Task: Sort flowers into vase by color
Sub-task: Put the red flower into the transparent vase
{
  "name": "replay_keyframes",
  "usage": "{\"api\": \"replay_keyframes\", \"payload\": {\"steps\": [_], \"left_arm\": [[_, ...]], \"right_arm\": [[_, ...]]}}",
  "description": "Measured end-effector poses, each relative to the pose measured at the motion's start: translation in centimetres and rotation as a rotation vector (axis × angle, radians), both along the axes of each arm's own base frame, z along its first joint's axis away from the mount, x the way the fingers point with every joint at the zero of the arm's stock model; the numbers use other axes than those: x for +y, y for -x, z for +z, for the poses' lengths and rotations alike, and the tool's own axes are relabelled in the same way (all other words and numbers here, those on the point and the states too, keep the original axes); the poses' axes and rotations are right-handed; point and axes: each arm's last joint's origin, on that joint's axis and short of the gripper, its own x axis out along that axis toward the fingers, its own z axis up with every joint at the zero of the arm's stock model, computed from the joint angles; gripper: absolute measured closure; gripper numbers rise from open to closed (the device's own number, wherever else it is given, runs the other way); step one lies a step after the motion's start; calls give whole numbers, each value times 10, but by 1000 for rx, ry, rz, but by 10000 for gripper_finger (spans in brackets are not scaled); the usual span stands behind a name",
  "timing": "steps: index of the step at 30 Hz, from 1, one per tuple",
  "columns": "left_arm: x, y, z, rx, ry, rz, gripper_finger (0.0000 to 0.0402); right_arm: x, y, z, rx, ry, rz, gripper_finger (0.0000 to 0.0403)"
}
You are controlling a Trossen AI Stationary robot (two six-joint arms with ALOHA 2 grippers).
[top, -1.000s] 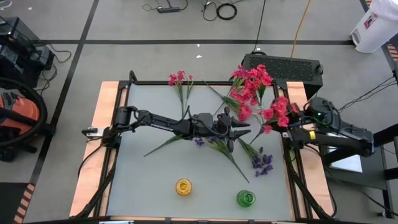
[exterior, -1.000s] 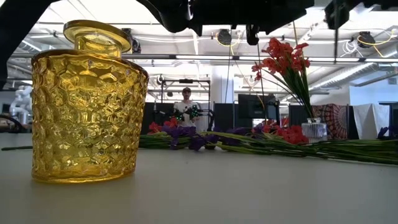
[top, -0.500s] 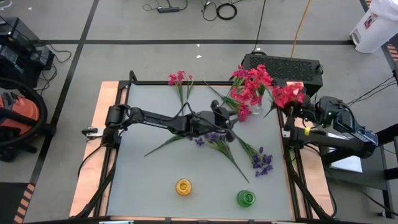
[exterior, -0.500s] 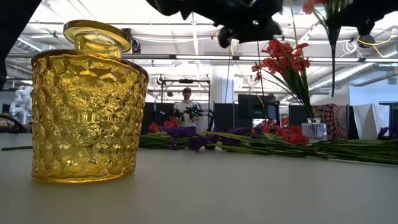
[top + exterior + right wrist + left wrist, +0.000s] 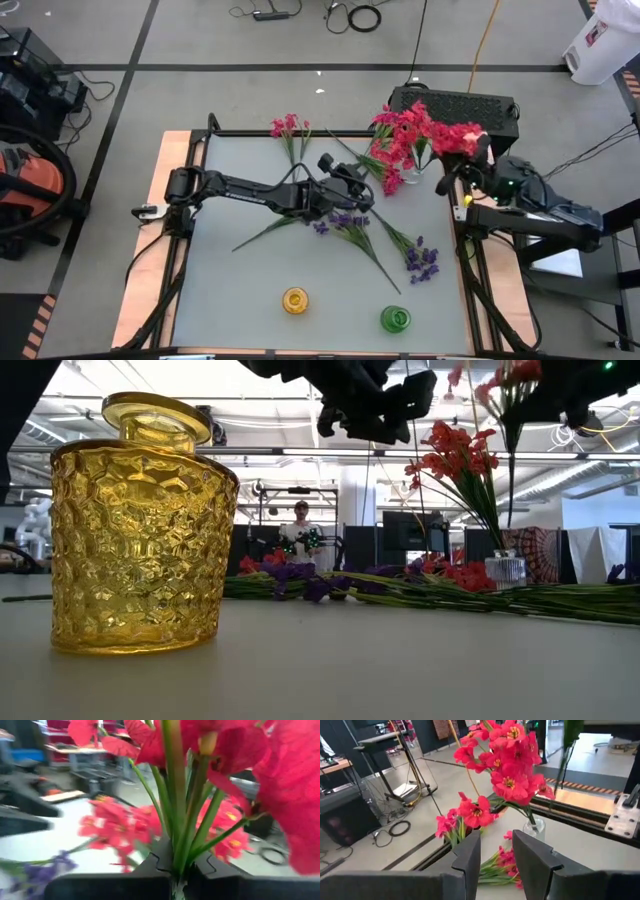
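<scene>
The right gripper (image 5: 177, 870) is clamped on a red sprig's (image 5: 458, 137) stems, holding it upright above the surface's far right corner, beside the clear vase (image 5: 413, 163) already holding red flowers (image 5: 402, 132). Next: lower its stem into that vase's mouth. The left gripper (image 5: 496, 857) hovers mid-surface, parted and empty, over purple sprigs (image 5: 348, 222).

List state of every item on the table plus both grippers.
Right gripper: shut on red sprig, lifted.
Left gripper: open, empty, raised.
Clear vase: upright, holds red flowers.
Yellow vase: upright, empty.
Green vase: upright, empty.
Purple flowers: lying flat.
</scene>
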Motion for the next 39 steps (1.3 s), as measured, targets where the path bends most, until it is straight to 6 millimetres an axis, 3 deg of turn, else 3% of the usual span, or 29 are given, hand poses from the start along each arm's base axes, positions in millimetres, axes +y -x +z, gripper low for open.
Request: {"api": "replay_keyframes", "payload": {"steps": [4,20,28,39], "left_arm": [[-5,0,0,4,-1,-10,281],[-9,0,-1,-11,17,-14,281],[-9,0,-1,-11,18,-16,281],[-9,0,-1,-11,19,-17,281]], "right_arm": [[-3,-2,-5,33,11,-85,399],[-3,-3,-6,-5,-7,-100,399],[-8,-11,-29,43,17,-176,399],[-9,-16,-35,3,51,-176,399]]}}
